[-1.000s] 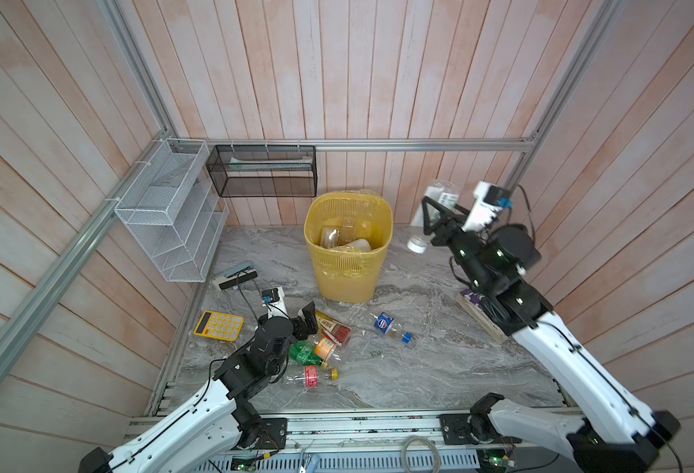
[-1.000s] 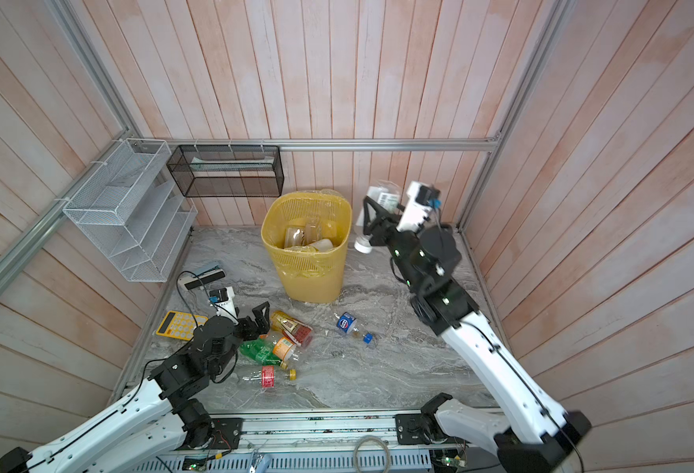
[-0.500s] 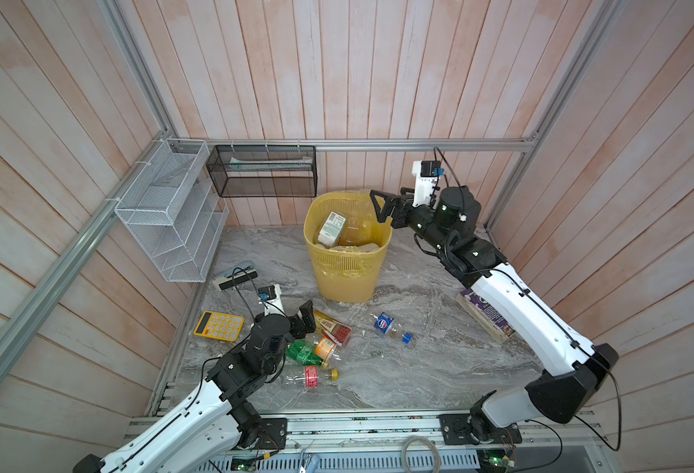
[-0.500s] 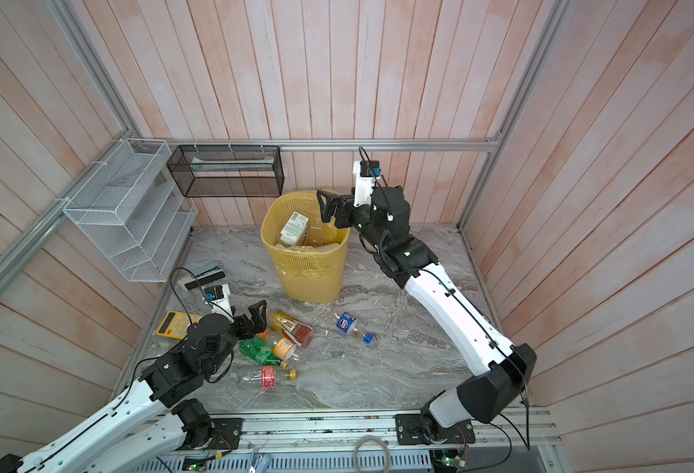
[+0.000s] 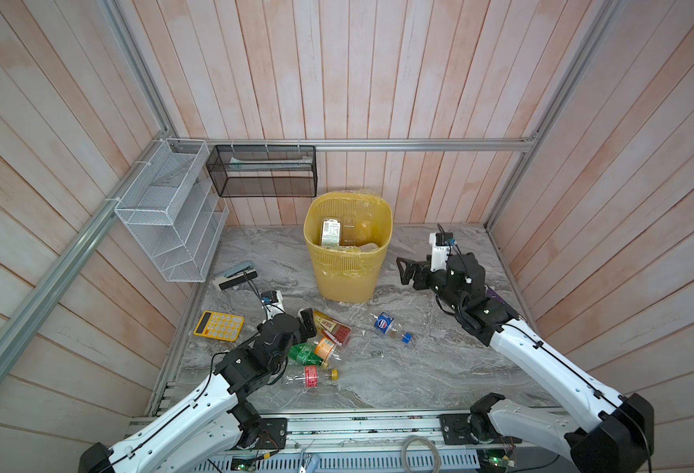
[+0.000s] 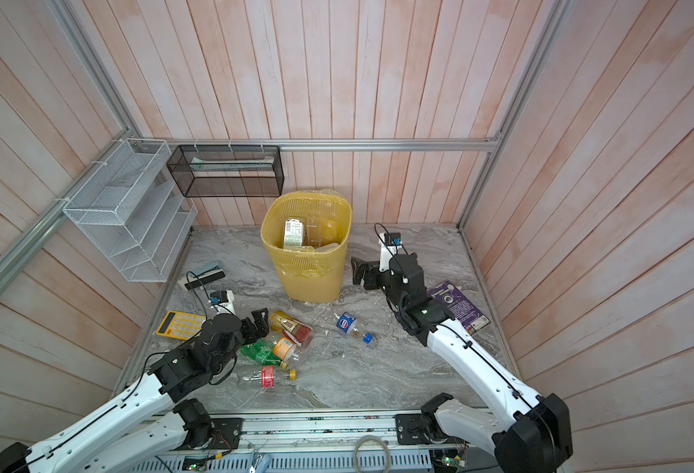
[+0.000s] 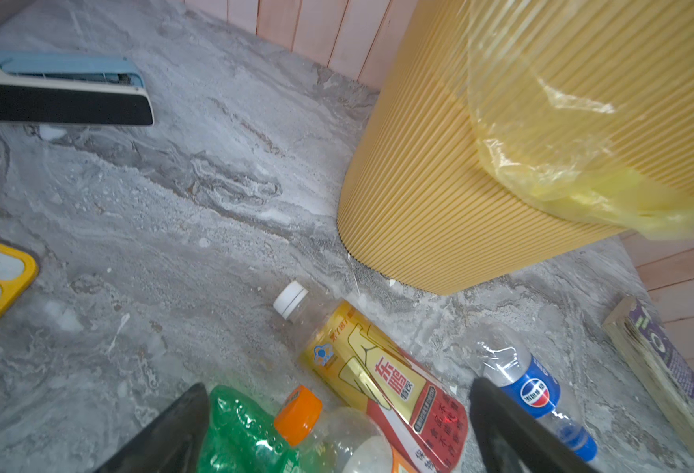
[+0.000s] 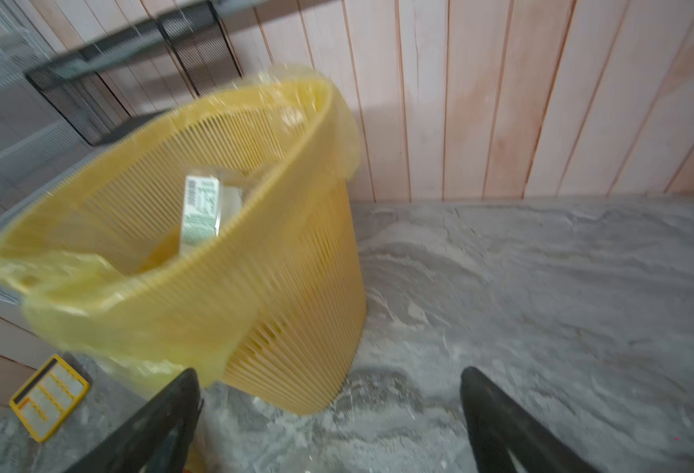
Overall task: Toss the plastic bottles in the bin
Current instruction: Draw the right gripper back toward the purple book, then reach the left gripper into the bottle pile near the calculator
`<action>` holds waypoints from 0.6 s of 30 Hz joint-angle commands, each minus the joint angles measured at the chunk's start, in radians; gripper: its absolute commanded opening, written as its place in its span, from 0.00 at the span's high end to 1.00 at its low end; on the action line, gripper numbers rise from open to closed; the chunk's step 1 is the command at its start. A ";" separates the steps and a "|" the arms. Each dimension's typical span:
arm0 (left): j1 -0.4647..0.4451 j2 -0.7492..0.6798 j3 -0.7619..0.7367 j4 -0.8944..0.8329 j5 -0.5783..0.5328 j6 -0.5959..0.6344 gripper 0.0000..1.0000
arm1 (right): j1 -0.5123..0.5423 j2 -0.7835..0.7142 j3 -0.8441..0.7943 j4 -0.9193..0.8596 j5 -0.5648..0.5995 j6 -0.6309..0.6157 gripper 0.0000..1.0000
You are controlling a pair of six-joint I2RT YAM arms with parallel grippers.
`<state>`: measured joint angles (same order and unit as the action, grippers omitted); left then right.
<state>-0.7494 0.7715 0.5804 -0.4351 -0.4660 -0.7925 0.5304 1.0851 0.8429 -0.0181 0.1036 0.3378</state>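
Left wrist view shows left pincer (image 7: 339, 389) apart above plastic bottles (image 7: 398, 393) near the bin (image 7: 439, 184); they seem light, slippery, best taken mid-body. Right pincer (image 8: 331, 374) is apart, empty.

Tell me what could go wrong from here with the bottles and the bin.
1. The open left gripper hangs over the green bottle, orange-capped bottle and gold-label bottle lying packed together; closing may catch two or squirt one away.
2. The open right gripper sits close beside the bin; a turn could bump it or snag its loose liner.
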 commanded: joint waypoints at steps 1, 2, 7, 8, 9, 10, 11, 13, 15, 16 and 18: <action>-0.064 -0.003 -0.016 -0.044 -0.013 -0.191 0.00 | -0.007 -0.081 -0.109 0.019 0.028 0.047 0.01; -0.096 0.002 -0.013 -0.050 -0.038 -0.235 0.00 | -0.009 -0.103 -0.148 0.019 0.036 0.061 0.01; -0.194 0.065 0.046 -0.126 -0.098 -0.390 0.00 | -0.019 -0.191 -0.256 0.008 0.075 0.099 0.01; -0.213 0.081 0.062 -0.155 -0.115 -0.412 0.00 | -0.018 -0.206 -0.268 0.001 0.084 0.101 0.01; -0.241 0.091 0.074 -0.179 -0.126 -0.422 0.00 | -0.020 -0.219 -0.277 -0.005 0.091 0.100 0.01; -0.251 0.096 0.081 -0.192 -0.131 -0.422 0.00 | -0.021 -0.230 -0.283 -0.008 0.097 0.098 0.01; -0.260 0.097 0.086 -0.213 -0.133 -0.424 0.00 | -0.021 -0.243 -0.291 -0.013 0.101 0.096 0.01; -0.271 0.088 0.082 -0.245 -0.126 -0.402 0.00 | -0.021 -0.259 -0.305 -0.020 0.108 0.090 0.01; -0.290 0.068 0.079 -0.256 -0.101 -0.293 0.00 | -0.023 -0.270 -0.321 -0.027 0.114 0.082 0.01; -0.306 0.063 0.081 -0.258 -0.097 -0.237 0.00 | -0.024 -0.275 -0.327 -0.029 0.118 0.080 0.01; -0.344 0.066 0.095 -0.276 -0.088 -0.122 0.00 | -0.023 -0.282 -0.339 -0.035 0.129 0.072 0.01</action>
<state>-1.0588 0.8452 0.6395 -0.6525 -0.5556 -1.0691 0.5133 0.8146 0.5266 -0.0280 0.1967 0.4183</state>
